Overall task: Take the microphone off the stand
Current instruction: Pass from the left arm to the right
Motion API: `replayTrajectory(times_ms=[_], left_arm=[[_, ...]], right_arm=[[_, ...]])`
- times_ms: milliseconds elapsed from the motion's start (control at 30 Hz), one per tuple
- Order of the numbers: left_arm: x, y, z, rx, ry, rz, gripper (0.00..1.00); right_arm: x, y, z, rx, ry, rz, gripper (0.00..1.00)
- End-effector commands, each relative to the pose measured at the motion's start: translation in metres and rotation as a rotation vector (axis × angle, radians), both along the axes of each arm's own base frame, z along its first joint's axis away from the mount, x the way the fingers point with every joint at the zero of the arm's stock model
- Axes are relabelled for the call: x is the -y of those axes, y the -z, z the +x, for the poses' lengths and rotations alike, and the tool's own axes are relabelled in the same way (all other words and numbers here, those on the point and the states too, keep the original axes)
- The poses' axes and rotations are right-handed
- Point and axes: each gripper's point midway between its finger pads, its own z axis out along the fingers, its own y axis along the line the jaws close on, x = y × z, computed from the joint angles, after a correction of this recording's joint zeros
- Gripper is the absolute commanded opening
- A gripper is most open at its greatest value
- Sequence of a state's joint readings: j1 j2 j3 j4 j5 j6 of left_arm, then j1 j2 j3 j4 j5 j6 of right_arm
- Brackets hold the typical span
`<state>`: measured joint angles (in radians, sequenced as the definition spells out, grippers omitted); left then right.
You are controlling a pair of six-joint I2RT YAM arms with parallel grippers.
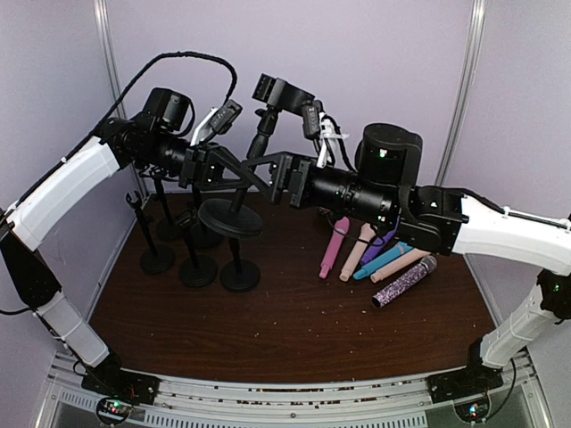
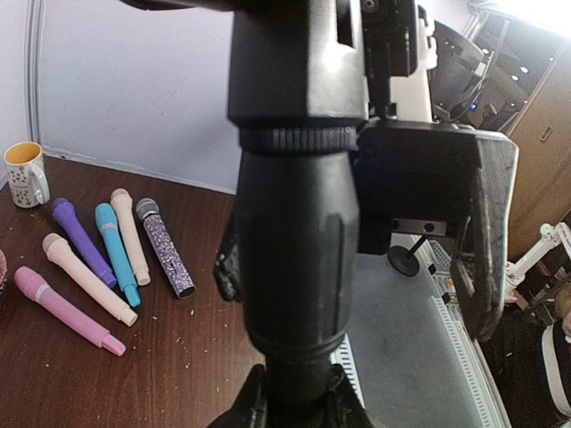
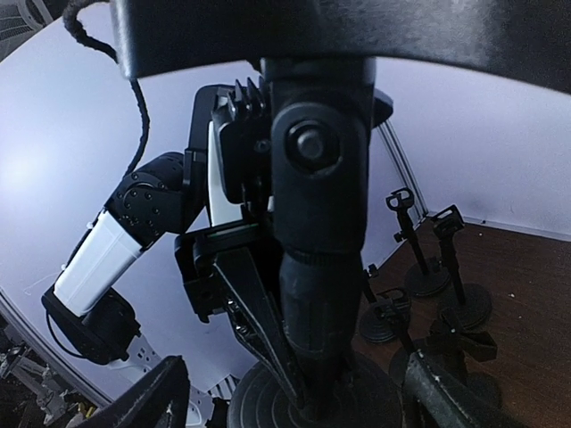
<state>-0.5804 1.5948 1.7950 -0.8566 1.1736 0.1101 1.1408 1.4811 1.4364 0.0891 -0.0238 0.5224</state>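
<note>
— Lavender walls close in a dark brown table. What else shows from above?

— 1 stand hangs tilted in the air, its round base off the wood. The left arm and right arm meet at its pole. Several other stands sit upright at the left. 6 microphones lie side by side on the table at the right, well apart from the raised stand. Whether its clip holds one, I cannot tell.

— And the left wrist camera?

— The pole fills the middle, and the left gripper is clamped on it at the bottom edge. The 6 microphones lie in a row, pink through to glittery purple. A mug stands by the wall, which does not show from above.

— The right wrist camera?

— The right gripper has its fingers spread wide, 1 on each side of the pole. Only this view shows the left gripper's fingers pinching the pole just above the base.
</note>
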Motion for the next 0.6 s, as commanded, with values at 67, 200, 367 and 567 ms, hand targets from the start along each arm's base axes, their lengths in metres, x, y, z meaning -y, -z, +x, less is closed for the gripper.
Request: replayTrajectory(times_ms=[67,200,367,567], left_arm=[[-0.007,-0.033,-0.025,0.045,0.119,-0.130,0.00],[-0.010,-0.036,-0.033,0.009,0.170,-0.153,0.00],[-0.011,-0.031,-0.034,0.000,0.170,-0.148,0.00],[-0.009,-0.030,-0.030,0.012,0.156,-0.141,0.00]], right_arm=[[0.011,-0.018,0.006,0.069,0.074,0.075,0.79],[0.001,-0.021,0.013,0.098,0.090,0.082,0.70],[-0.011,-0.031,0.013,0.135,0.071,0.139,0.56],[-0.024,-0.033,0.011,0.145,0.033,0.156,0.24]])
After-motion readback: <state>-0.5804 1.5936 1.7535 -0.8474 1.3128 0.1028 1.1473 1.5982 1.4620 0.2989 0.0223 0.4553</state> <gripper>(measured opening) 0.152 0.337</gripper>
